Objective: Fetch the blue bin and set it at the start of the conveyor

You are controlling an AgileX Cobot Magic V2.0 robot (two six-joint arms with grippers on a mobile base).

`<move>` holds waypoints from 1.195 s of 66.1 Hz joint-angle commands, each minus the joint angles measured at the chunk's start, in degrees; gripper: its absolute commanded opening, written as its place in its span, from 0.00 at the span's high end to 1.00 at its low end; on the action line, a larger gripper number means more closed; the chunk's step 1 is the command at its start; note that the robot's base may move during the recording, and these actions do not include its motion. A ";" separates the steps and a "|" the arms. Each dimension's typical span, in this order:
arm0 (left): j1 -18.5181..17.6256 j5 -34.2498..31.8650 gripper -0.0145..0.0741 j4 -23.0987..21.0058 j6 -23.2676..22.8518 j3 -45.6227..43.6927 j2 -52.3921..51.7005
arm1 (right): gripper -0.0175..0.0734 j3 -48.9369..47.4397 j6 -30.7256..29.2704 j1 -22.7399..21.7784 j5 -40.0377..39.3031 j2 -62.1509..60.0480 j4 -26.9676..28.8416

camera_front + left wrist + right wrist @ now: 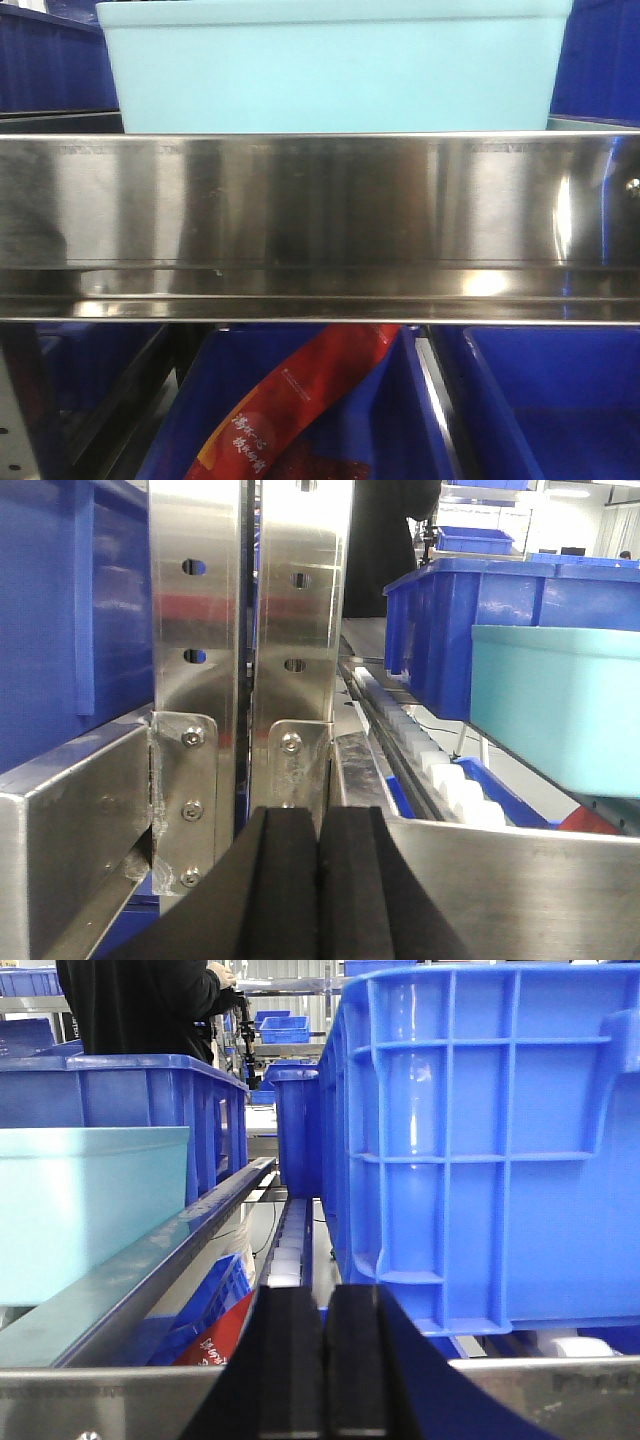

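Observation:
The blue bin (335,65) is a pale turquoise tub standing on the upper shelf, right behind the shiny steel rail (320,225). In the left wrist view the blue bin (560,705) is off to the right, and my left gripper (318,815) is shut with nothing between its black pads, low in front of the steel uprights. The right wrist view has the blue bin (90,1210) at the left. My right gripper (325,1292) is shut and empty, below and apart from the bin. The conveyor start is out of view.
Dark royal-blue bins (50,60) flank the tub, and one (480,1140) looms close at the right of my right gripper. Lower-shelf bins hold a red packet (300,400). Steel uprights (195,630) stand before my left gripper. A person in black (140,1005) stands behind.

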 commanded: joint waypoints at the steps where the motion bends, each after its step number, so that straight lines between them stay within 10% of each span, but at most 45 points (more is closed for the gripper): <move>1: 0.32 -1.03 0.96 -0.14 0.17 -0.20 -0.24 | 0.99 0.01 -0.28 0.04 -1.14 -0.15 0.03; 67: 0.31 -8.35 0.96 -0.14 0.17 -0.20 -0.24 | 0.99 0.01 -0.05 0.06 -5.83 -0.15 2.58; 79: 0.31 -1.79 0.95 -0.75 0.17 -7.59 -0.24 | 0.98 -13.14 -0.05 0.16 9.29 -0.15 3.68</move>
